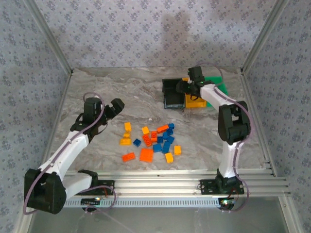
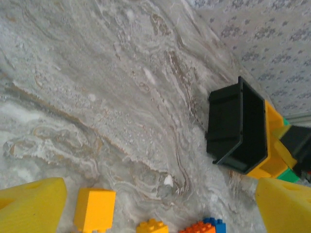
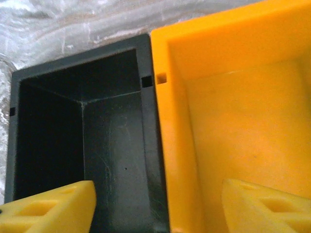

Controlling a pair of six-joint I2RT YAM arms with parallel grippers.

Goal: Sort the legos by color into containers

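We see the legos (image 1: 151, 141) lying loose on the table (image 1: 112, 87), on the near side of the black bin (image 1: 172, 94). The right gripper (image 3: 158, 206) hangs spread and empty above that bin's shared wall with the yellow-orange bin (image 3: 243, 121). The left gripper (image 1: 115, 106), likewise spread and empty, sits well left of it.

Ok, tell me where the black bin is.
In the top view the black bin sits a little right of centre at the back of the table, leftmost of the row, joined to the yellow bin, the right hand above their shared wall.
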